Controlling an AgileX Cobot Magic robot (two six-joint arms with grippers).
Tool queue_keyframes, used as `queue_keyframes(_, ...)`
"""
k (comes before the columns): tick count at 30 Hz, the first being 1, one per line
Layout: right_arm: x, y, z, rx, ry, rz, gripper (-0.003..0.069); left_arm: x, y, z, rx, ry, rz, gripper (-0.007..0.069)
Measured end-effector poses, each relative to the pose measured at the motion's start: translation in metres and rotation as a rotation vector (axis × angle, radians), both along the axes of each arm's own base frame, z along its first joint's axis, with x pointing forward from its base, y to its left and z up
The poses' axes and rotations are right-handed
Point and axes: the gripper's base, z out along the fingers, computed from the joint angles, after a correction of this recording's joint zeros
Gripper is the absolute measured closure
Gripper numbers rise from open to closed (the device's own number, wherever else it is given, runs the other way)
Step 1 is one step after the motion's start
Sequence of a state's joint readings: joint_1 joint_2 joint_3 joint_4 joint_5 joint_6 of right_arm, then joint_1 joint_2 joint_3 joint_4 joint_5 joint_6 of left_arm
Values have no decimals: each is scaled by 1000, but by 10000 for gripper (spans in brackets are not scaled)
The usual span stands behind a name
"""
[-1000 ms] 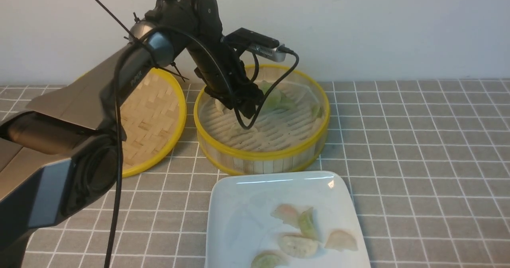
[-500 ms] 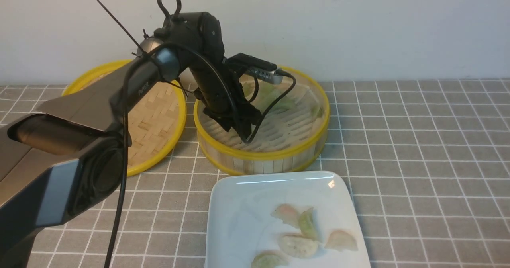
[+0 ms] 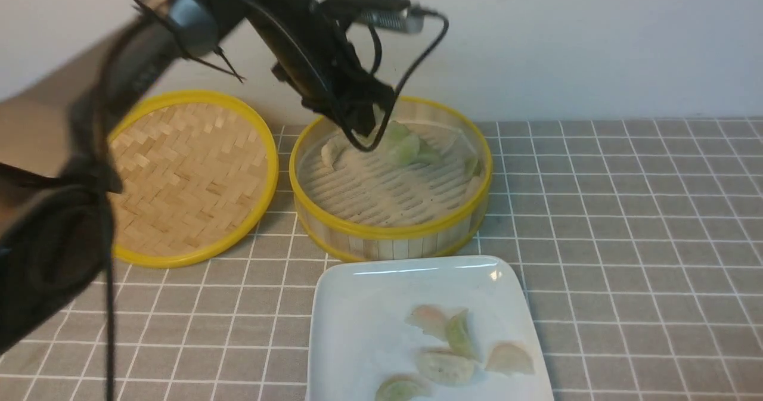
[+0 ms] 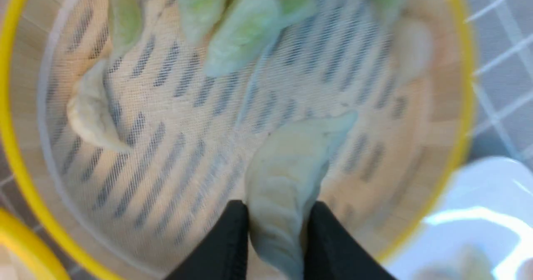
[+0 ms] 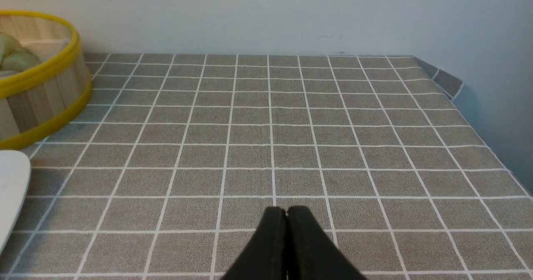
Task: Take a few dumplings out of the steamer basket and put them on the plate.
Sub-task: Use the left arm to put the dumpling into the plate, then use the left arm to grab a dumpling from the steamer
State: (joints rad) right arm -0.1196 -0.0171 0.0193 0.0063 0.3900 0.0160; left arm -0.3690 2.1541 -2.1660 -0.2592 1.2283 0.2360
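My left gripper [image 4: 277, 205] is shut on a pale white-green dumpling [image 4: 291, 172] and holds it in the air over the steamer basket [image 4: 8, 117]. In the front view the left gripper [image 3: 363, 128] hangs above the far side of the basket [image 3: 390, 231], and the held dumpling is hidden behind it. Several more dumplings [image 3: 405, 146] lie at the back of the basket floor. The white plate [image 3: 357, 311] sits in front of the basket with several dumplings [image 3: 447, 366] on its near right part. My right gripper [image 5: 287, 210] is shut on nothing, low over the tablecloth to the right of the basket.
The flat woven bamboo lid [image 3: 191, 174] lies left of the basket. A wall runs along the back of the grey checked tablecloth [image 3: 626, 240]. The table's right edge [image 5: 491, 147] shows in the right wrist view. My left arm crosses above the lid.
My left gripper dropped to the basket floor, closed on a dumpling and has risen above the basket with it. The right gripper's earlier state is not shown.
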Motion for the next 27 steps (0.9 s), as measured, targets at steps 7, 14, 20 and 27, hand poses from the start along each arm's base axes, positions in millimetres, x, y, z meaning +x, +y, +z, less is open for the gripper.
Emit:
queue_keyframes(7,0,0,0,0,0,0,673,-77,-18,3,47,119,-94,480)
queue_keyframes(14,0,0,0,0,0,0,673,-123,-43,-76,236,339,-216,480)
queue_keyframes(20,0,0,0,0,0,0,673,-117,-43,-99,291,371,-188,391)
queue_keyframes(27,0,0,0,1,0,0,673,-108,-46,-90,278,301,-177,245)
